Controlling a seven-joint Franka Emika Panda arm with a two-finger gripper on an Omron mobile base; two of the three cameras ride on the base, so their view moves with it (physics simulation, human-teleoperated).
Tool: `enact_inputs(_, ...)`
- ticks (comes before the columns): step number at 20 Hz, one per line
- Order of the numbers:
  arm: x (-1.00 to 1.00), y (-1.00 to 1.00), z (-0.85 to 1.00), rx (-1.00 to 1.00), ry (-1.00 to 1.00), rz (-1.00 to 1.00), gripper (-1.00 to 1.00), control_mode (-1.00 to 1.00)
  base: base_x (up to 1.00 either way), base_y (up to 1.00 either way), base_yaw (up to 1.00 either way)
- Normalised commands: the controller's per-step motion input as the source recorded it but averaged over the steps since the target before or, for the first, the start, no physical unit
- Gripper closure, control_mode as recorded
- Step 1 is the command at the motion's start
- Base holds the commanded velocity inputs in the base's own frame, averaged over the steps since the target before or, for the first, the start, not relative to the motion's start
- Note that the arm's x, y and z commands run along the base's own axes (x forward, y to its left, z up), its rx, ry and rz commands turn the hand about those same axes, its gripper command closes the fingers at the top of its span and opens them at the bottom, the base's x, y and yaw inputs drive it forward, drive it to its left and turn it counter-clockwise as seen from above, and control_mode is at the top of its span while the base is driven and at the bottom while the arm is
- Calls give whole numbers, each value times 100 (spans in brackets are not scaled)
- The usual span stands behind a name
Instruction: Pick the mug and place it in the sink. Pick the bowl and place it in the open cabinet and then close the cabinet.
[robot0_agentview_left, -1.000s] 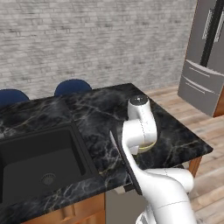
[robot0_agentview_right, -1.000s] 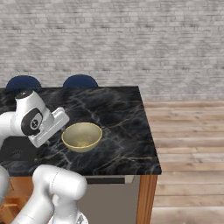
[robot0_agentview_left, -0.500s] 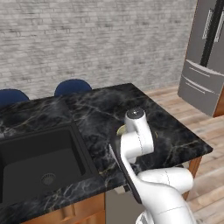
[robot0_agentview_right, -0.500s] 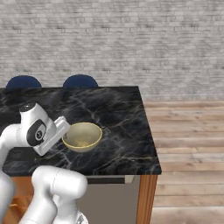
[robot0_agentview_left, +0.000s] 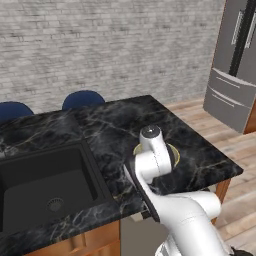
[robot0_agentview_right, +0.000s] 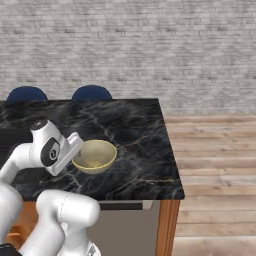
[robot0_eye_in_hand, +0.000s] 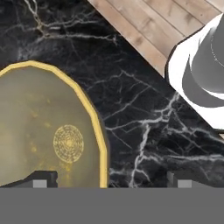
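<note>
The pale yellow-tan bowl (robot0_agentview_right: 95, 155) sits on the black marble counter (robot0_agentview_right: 135, 130), right of the black sink (robot0_agentview_left: 50, 182). In the left base view my arm covers all but a sliver of the bowl's (robot0_agentview_left: 173, 153) rim. My gripper (robot0_eye_in_hand: 111, 179) hangs open just above the bowl's (robot0_eye_in_hand: 39, 127) edge. One fingertip (robot0_eye_in_hand: 41, 178) is over the olive inside and the other fingertip (robot0_eye_in_hand: 183, 178) is over bare counter, so the rim lies between them. Nothing is held. The mug and the cabinet are out of view.
Two blue chairs (robot0_agentview_left: 82, 99) stand behind the counter by the brick wall. A grey fridge (robot0_agentview_left: 235, 75) stands at the far right over wood floor (robot0_agentview_right: 215, 165). The counter's right edge (robot0_agentview_right: 170, 150) is close to the bowl.
My arm has folded down and the hand has dropped toward the bowl's near rim. The bowl has stayed where it was, and the jaws have stayed wide.
</note>
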Motion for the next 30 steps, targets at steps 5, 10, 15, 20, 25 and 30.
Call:
enact_inputs(5,30,6,-21,0,7,-1,-100,-100,0,0,0)
enact_inputs(10,17,8,-29,0,6,-1,-100,-100,0,0,0)
enact_inputs(15,19,1,-18,0,3,-1,-100,-100,0,0,0)
enact_inputs(20,17,0,-13,0,1,0,-100,-100,0,0,0)
enact_inputs(25,4,1,-15,0,0,0,100,-100,0,0,0)
enact_inputs(30,0,0,-9,0,0,0,100,-100,0,0,0)
